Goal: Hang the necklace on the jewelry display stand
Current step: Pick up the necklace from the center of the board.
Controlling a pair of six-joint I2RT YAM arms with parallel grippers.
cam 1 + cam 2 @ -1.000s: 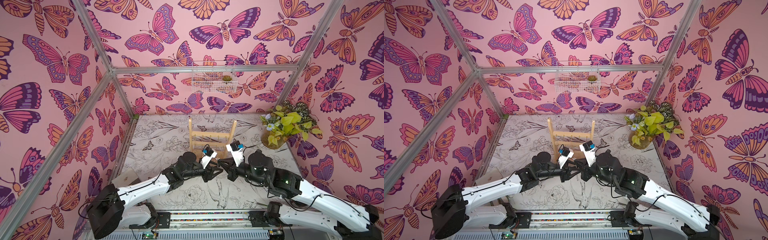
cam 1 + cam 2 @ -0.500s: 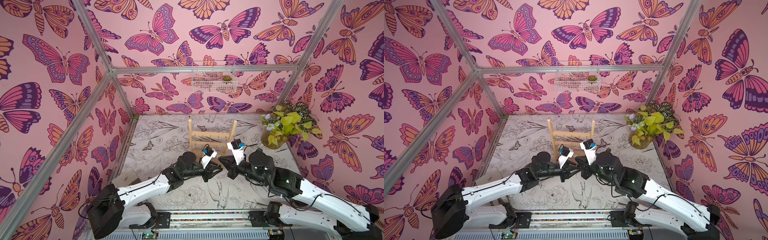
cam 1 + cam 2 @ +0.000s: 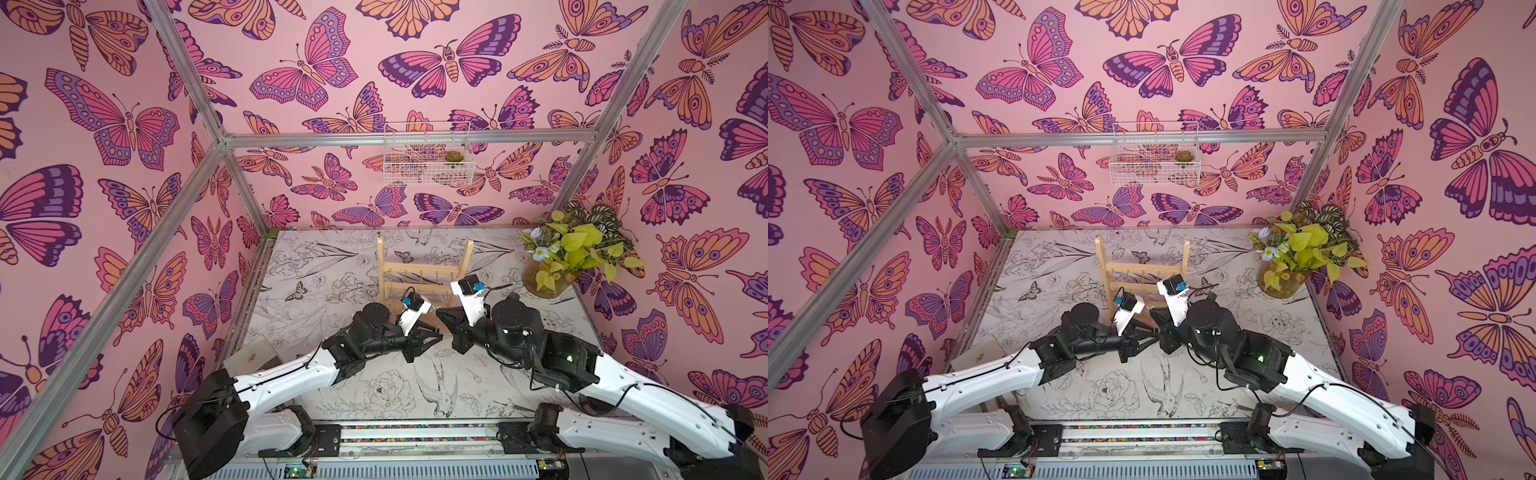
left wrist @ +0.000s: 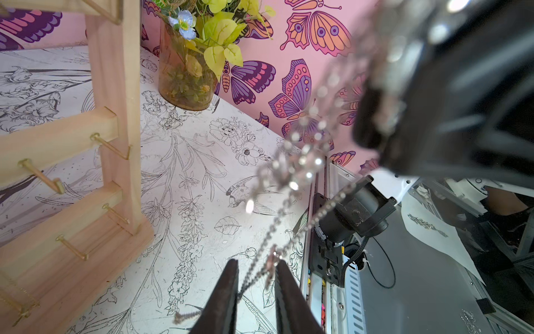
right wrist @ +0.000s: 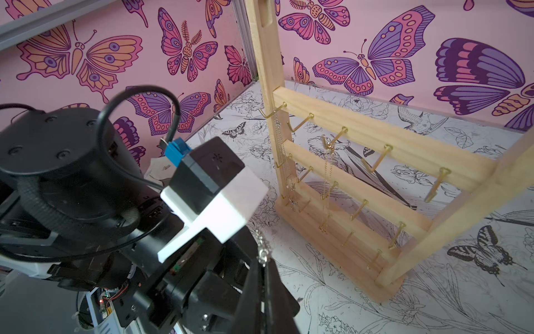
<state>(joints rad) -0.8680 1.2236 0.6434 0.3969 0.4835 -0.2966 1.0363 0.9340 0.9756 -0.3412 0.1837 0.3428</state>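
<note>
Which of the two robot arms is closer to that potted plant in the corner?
The right arm: it reaches in from the potted plant's side of the table. The left arm is across from it, the right arm lying between.

Pink butterfly wallpaper point(image 3: 124, 124) framed by aluminium bars point(image 3: 411, 137) encloses a tabletop point(image 3: 316, 266) of inked birds and flowers, a white wire basket point(image 3: 428, 174) on the back wall, a leafy vase point(image 3: 544, 284) in the corner.

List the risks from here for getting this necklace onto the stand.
1. The left gripper stands open around the necklace; only the shut right gripper holds it, so a release now would likely drop it.
2. Fine chains already hang on the jewelry display stand; the new one may tangle with them.
3. Its loose end dangles and could snag a hook.
</note>
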